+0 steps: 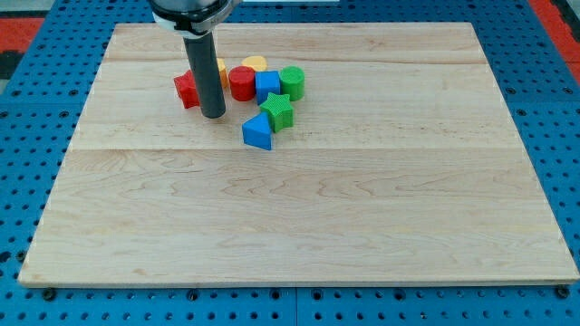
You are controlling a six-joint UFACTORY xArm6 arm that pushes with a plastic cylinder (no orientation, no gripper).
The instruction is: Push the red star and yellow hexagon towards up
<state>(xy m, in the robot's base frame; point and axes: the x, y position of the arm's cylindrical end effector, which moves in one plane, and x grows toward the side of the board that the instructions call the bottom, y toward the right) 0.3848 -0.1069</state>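
where tip (pixel 213 115) rests, wooden board (pixel 362 208), blue pegboard (pixel 27 109)

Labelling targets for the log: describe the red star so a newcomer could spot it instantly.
On the wooden board, look at the block cluster near the view's top, left of centre. The red star is the cluster's leftmost block, directly left of the dark rod, with my tip at its lower right. Unlike the red cylinder right of the rod, it has pointed arms and is partly hidden by the rod.

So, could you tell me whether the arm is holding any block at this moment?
Nothing is held. My tip only pushes; it stands on the board at the red star's right side, left of the red cylinder.
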